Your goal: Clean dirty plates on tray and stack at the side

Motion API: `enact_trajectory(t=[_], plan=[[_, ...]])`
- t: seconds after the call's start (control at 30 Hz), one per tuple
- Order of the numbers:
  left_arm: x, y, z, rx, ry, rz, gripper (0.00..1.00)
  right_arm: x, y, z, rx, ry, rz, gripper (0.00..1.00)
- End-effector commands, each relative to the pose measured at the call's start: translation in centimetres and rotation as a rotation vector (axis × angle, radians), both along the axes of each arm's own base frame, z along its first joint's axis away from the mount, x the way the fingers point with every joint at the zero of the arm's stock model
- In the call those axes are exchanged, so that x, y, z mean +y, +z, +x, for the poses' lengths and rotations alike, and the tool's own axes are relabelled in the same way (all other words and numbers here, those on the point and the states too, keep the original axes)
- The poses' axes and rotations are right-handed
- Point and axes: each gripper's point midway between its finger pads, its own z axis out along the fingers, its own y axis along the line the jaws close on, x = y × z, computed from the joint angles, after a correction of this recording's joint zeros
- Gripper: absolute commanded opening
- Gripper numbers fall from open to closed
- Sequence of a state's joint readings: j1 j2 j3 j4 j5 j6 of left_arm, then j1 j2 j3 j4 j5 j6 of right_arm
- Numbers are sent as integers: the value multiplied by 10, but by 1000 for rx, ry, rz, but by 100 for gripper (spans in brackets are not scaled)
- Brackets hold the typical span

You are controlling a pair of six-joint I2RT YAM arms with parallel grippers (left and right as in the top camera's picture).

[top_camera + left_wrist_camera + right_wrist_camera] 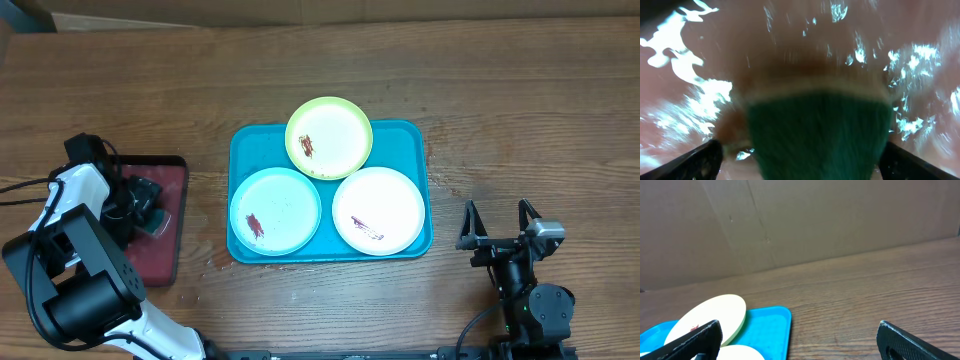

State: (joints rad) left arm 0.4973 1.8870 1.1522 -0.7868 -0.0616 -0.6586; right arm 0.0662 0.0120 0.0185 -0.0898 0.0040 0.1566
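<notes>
Overhead, tray point(408, 138): blue, mid-table point(500, 90), long side running left-right, three plates inside.
Green plate point(329, 137): at the tray's far edge, overhanging the rim and lapping the two plates nearer the robot; reddish-brown smear point(308, 147) left of its centre.
Blue plate point(275, 211): tray's near-left part; smear in its lower left.
White plate point(378, 211): tray's near-right part, just beside the blue plate; thin smear below centre.
Stack: none yet; all three plates lie on the tray, all dirty.
Black tray point(160, 258): left of the blue tray, apart from it, dark red inside.
Left gripper point(145, 205): down over the black tray, well left of the blue tray.
Left wrist: heavy blur; a green pad point(817, 135) fills the space between the dark fingers point(690, 160), glossy reddish surface behind. Fingers stand wide, but whether they pinch the pad I cannot tell.
Right gripper point(497, 222): right of the tray, near its near-right corner, over bare wood; jaws spread wide, nothing between them.
Right wrist: fingers point(920, 340) low at both frame corners; tray's corner, green plate and a sliver of white plate at lower left; cardboard point(815, 220) behind the table.
</notes>
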Motion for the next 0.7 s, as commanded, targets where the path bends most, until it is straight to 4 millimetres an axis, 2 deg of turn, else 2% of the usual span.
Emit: enact_trajectory(t=[0.0,0.03,0.1,0.17,0.23,0.27,0.37,0.4,0.43,0.5,0.53,0.67], plan=[[-37,-17,-11,31,-14,-182,100,-1,-2,0,-4,-6,-4,100],[-39,-17,-11,29,-14,-193,89,-1,-2,0,-4,-6,-4,100],[-40,-16,-10,25,-14,-199,52,-1,-2,0,-4,-6,-4,100],[-40,-17,-10,23,-14,-197,22,-1,-2,0,-4,-6,-4,100],[-37,-17,-8,18,-13,-189,4,-1,-2,0,-4,-6,-4,100],[-36,-17,-8,16,-13,-185,4,-1,-2,0,-4,-6,-4,100],[-36,-17,-7,10,-13,-183,4,-1,-2,0,-4,-6,-4,100],[-36,-17,-6,9,-13,-182,8,-1,-2,0,-4,-6,-4,100],[-36,-17,-6,10,-13,-182,30,-1,-2,0,-4,-6,-4,100],[-37,-17,-6,11,-17,-184,81,-1,-2,0,-4,-6,-4,100],[-39,-17,-6,11,-19,-187,100,-1,-2,0,-4,-6,-4,100],[-40,-17,-8,19,-21,-194,100,-1,-2,0,-4,-6,-4,100]])
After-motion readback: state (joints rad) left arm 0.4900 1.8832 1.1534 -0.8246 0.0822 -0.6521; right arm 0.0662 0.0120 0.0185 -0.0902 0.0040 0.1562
